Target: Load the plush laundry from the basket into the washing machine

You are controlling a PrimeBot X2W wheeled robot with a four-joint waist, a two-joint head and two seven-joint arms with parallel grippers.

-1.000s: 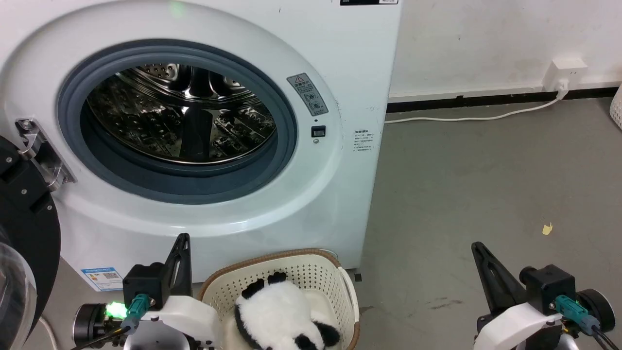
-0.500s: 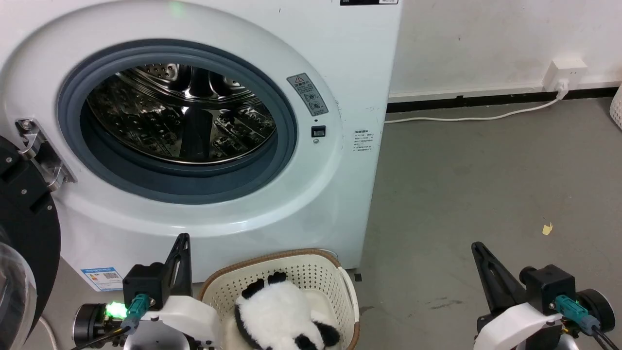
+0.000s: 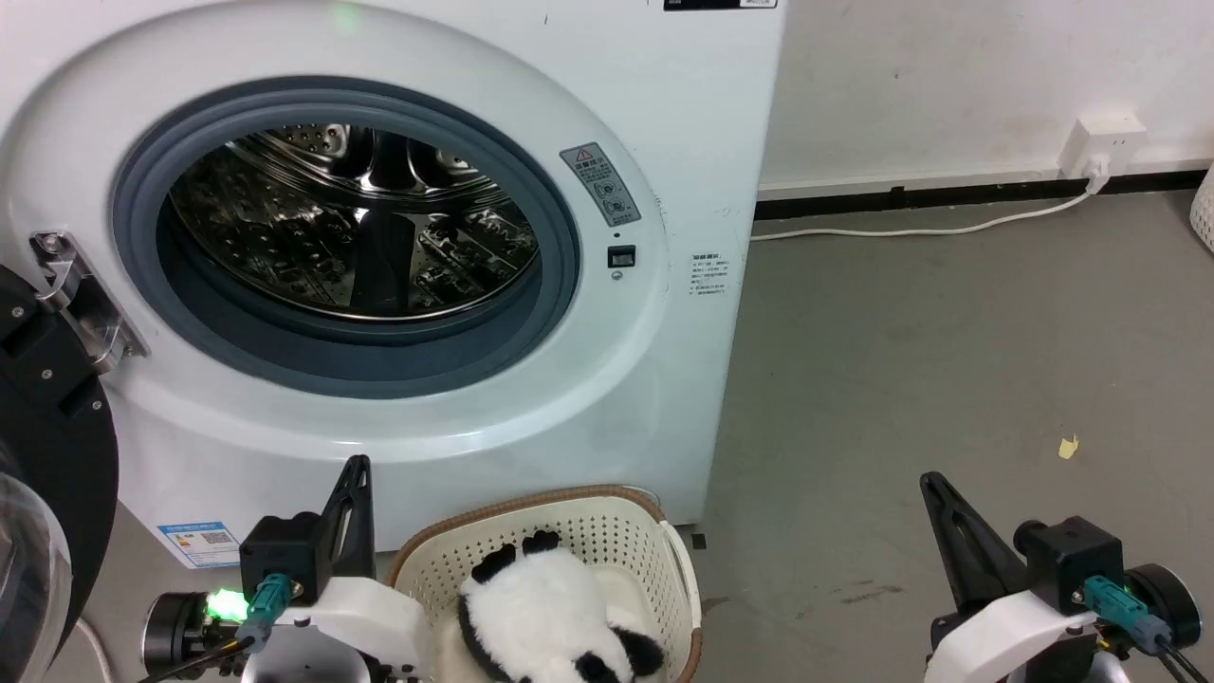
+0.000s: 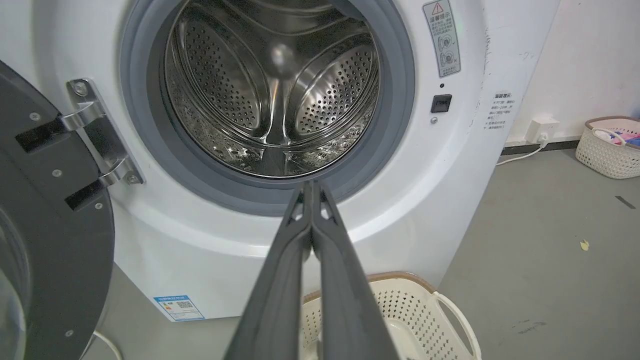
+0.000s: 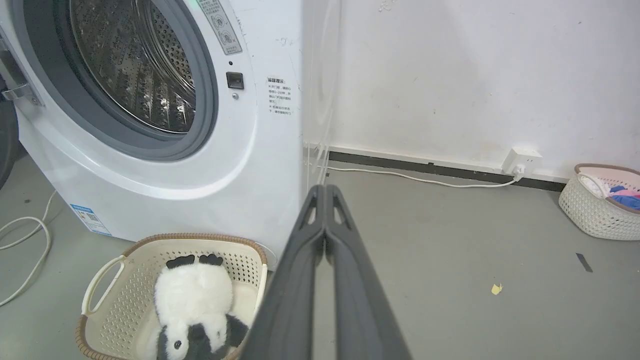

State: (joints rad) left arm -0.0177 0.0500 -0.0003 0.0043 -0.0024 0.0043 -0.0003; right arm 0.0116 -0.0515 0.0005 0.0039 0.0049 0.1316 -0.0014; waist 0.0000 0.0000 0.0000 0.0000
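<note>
The panda plush lies in the cream basket, which stands on the floor against the washing machine. The washer's porthole gapes with its steel drum bare, and the black-rimmed door is swung out to the left. My left gripper is shut and empty, just left of the basket. Well right of the basket, my right gripper is shut and empty over the floor.
A white power cable runs along the floor to a wall socket. Another white basket with coloured clothes stands far right by the wall. A yellow scrap lies on the grey floor. A loose cord curls left of the washer.
</note>
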